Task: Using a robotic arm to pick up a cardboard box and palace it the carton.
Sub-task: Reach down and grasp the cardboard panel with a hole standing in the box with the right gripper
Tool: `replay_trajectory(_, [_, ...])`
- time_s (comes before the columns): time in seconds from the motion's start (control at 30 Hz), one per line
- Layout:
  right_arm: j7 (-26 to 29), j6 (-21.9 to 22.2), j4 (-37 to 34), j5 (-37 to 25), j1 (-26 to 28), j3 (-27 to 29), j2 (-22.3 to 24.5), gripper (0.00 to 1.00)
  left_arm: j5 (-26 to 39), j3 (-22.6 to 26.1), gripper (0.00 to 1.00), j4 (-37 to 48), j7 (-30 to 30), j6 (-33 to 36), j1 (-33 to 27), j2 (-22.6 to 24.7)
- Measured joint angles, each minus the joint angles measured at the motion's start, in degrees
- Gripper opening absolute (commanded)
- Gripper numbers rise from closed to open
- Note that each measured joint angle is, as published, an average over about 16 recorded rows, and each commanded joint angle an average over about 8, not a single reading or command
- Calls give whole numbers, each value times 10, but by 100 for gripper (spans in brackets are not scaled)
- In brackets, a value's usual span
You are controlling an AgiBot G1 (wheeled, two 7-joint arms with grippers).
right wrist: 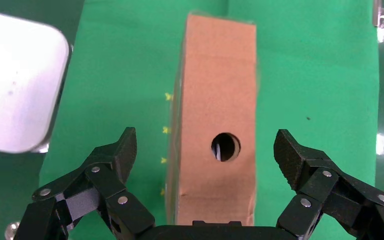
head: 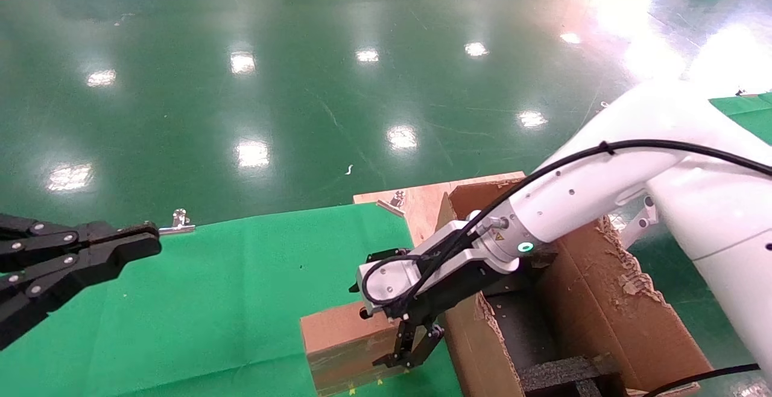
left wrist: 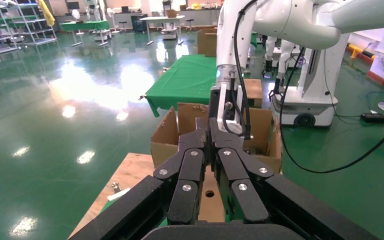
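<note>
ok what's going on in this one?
The right arm's end effector is open and lowered over the small cardboard box, one finger on either side of the narrow face with the round hole, not yet closed on it. The box stands on the green cloth, right beside the big torn carton, which has black foam inside. The left end effector is shut and hovers off to the left, away from the work. Nothing has gone into the carton yet.

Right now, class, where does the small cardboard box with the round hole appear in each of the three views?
Head view: cardboard box bottom centre, under the right gripper.
Left wrist view: a sliver between the left gripper's fingers.
Right wrist view: centre, between open fingers.
Shared landmark: its round hole.
</note>
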Motion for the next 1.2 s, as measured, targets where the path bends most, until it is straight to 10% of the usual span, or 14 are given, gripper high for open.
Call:
replay_trajectory(0.2, [-15,0,-11,-16,16,-27,-11,100,0,0,6,0,0,0,0,0])
replay_trajectory(0.37, [-23,0,-17,-25,26,-45,-19,100,0,0,68,0,0,0,0,0])
replay_trajectory(0.47, [-26,0,-20,-27,29,-52,-21,71,0,0,100,0,0,0,0,0])
replay_trajectory(0.67, [-30,0,-23,-28,33,-59,-24,3,0,0,100,0,0,0,0,0])
replay_trajectory(1.2, [-27,0,-22,-26,30,-55,-22,0,0,0,100,0,0,0,0,0])
